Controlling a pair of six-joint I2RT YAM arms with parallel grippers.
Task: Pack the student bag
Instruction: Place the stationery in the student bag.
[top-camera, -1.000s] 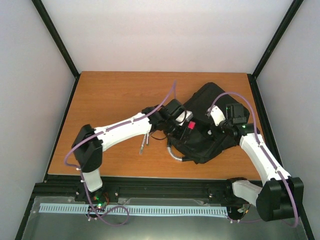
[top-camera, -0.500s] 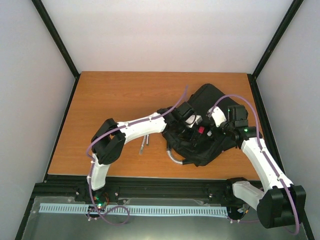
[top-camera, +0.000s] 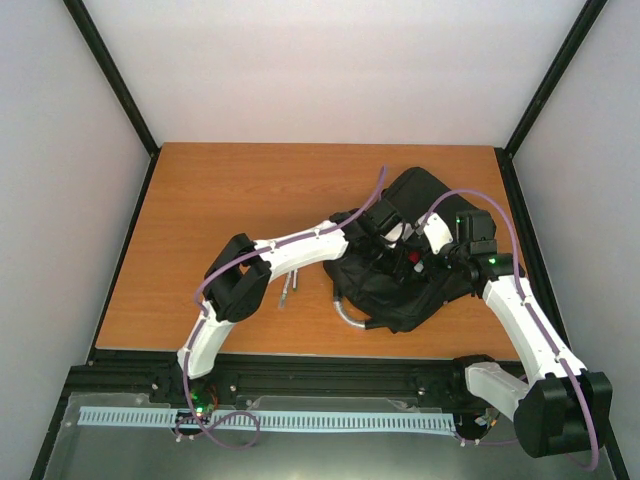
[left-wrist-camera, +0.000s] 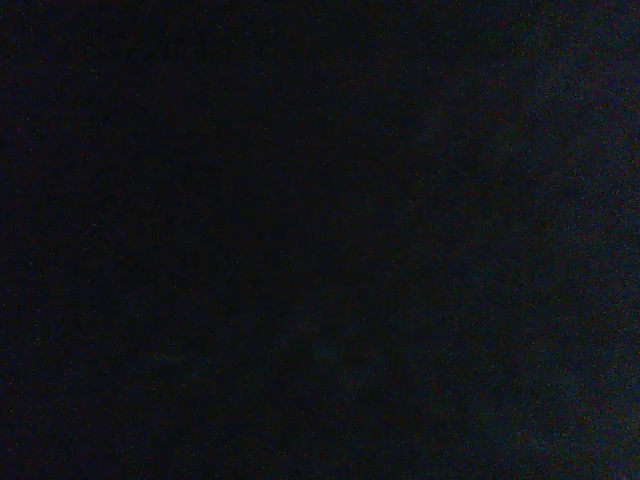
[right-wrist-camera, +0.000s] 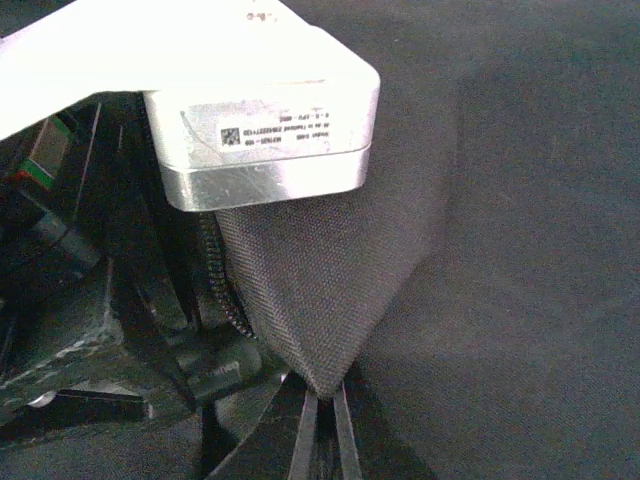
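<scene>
The student bag (top-camera: 425, 205) is a large black backpack lying on the right side of the table, its curved grey handle (top-camera: 348, 312) toward the near edge. My left arm reaches into the bag's opening. Its gripper (top-camera: 400, 256) is sunk in the bag, its jaws are hidden, and the left wrist view is all dark. A small red thing (top-camera: 414, 264) shows at the opening by that gripper. My right gripper (right-wrist-camera: 320, 398) is shut on a fold of the bag's black fabric (right-wrist-camera: 320, 280) and holds the edge of the opening up. It also shows in the top view (top-camera: 436, 258).
A thin silver and dark pen-like thing (top-camera: 287, 288) lies on the wooden table (top-camera: 220, 200) just left of the bag. The left wrist's white and silver housing (right-wrist-camera: 260, 130) sits close above the pinched fold. Black frame posts stand at the table's corners.
My left arm has pushed right and deeper into the bag, carrying the red thing with it until only a small part shows. My right gripper has kept its hold on the fabric.
</scene>
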